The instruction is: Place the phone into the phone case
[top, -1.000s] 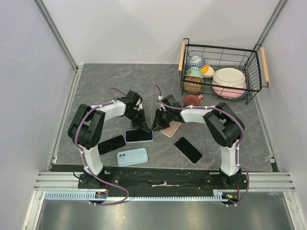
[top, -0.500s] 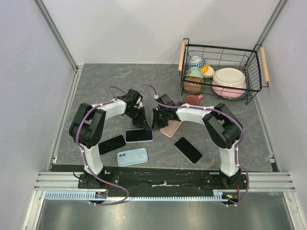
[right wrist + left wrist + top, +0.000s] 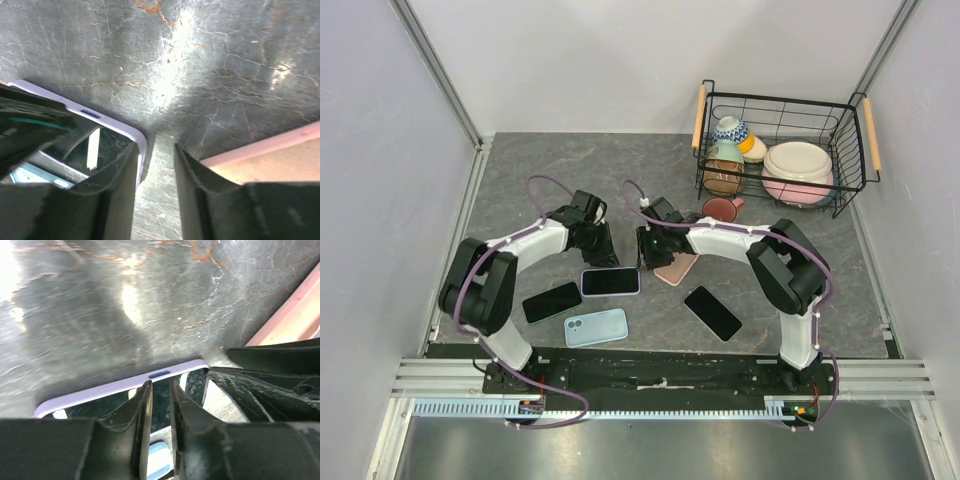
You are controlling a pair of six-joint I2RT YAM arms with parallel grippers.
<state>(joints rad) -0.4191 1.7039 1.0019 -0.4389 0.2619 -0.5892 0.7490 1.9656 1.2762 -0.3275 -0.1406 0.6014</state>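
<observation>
So the phone (image 3: 610,282) is lying screen-up in its lavender case (image 3: 120,386), about mid-frame in the top view, flat on the grey table (image 3: 520,180). My left gripper (image 3: 160,386) hangs over its upper edge with the fingers parted just a crack and nothing pinched. The right gripper (image 3: 156,142) sits at the upper right corner, loose too, with bare table in the gap and a pink case (image 3: 677,268) just right of it.
</observation>
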